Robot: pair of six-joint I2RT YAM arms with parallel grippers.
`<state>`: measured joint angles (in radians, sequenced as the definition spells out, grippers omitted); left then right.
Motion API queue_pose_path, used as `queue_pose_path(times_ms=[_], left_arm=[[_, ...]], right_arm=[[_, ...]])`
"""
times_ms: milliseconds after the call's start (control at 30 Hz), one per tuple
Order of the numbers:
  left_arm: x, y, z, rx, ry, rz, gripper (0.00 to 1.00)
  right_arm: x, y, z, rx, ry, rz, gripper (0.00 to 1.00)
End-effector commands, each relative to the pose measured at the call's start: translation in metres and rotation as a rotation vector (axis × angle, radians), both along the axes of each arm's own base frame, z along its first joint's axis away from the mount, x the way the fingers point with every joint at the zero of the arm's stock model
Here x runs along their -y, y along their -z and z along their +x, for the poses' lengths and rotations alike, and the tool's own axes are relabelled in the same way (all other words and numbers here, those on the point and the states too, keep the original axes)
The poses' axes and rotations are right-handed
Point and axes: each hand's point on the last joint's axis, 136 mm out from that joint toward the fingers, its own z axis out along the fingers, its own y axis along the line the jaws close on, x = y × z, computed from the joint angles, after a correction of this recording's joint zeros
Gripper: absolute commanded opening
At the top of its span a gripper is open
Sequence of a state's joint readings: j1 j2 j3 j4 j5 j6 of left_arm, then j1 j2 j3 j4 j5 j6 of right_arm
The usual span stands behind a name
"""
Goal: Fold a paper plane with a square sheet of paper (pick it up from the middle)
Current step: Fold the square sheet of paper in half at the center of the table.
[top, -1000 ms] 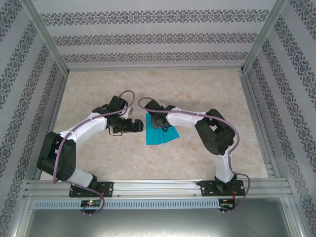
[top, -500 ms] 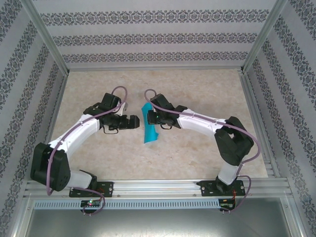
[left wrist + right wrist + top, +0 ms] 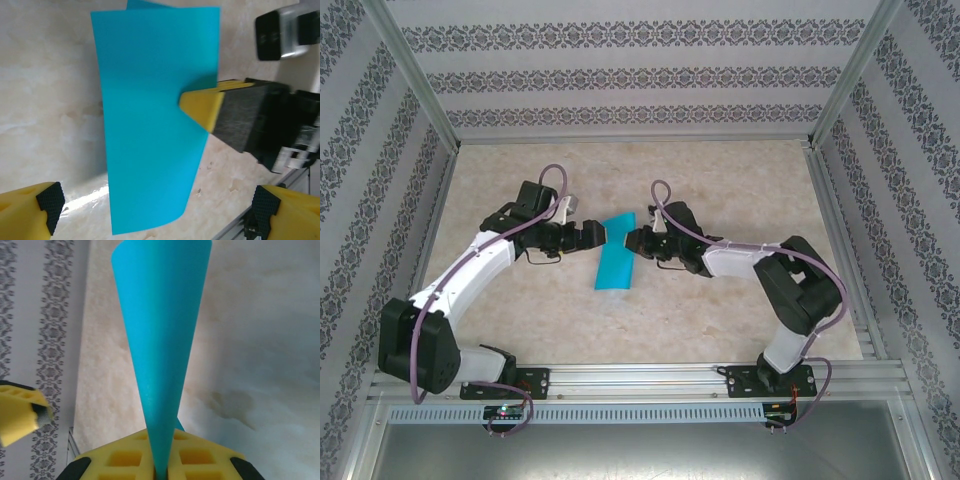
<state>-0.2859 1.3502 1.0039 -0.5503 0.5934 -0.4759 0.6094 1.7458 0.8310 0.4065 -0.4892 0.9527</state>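
The teal sheet of paper (image 3: 614, 262), plain and bowed, is held off the desk (image 3: 720, 180). It is clamped at its 2 o'clock edge by the right pincer (image 3: 628, 240). The left pincer (image 3: 601, 235) is found spread wide at 11 o'clock.

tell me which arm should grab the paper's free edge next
Likely left. The left pincer is open, facing the paper; the right pincer is shut on it, holding it up.
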Motion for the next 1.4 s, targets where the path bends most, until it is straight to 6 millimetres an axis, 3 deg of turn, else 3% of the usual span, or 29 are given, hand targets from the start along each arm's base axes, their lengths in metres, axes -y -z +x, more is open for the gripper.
queue_pose_path(times_ms=[0, 233, 533, 933, 1367], left_arm=[[0.011, 0.013, 0.004, -0.049, -0.013, -0.094, 0.95], [0.028, 0.042, 0.005, -0.106, 0.02, -0.087, 0.84], [0.049, 0.073, 0.006, -0.151, 0.072, -0.046, 0.7], [0.067, 0.103, 0.007, -0.188, 0.118, 0.005, 0.5], [0.072, 0.13, 0.001, -0.227, 0.146, 0.055, 0.47]], right_arm=[[-0.002, 0.005, -0.003, -0.015, -0.019, 0.058, 0.13], [0.014, 0.039, -0.003, -0.071, -0.002, 0.005, 0.17], [0.031, 0.059, -0.004, -0.099, 0.008, -0.085, 0.24], [0.043, 0.066, -0.003, -0.092, 0.023, -0.177, 0.31], [0.068, 0.059, -0.006, -0.059, 0.049, -0.348, 0.43]])
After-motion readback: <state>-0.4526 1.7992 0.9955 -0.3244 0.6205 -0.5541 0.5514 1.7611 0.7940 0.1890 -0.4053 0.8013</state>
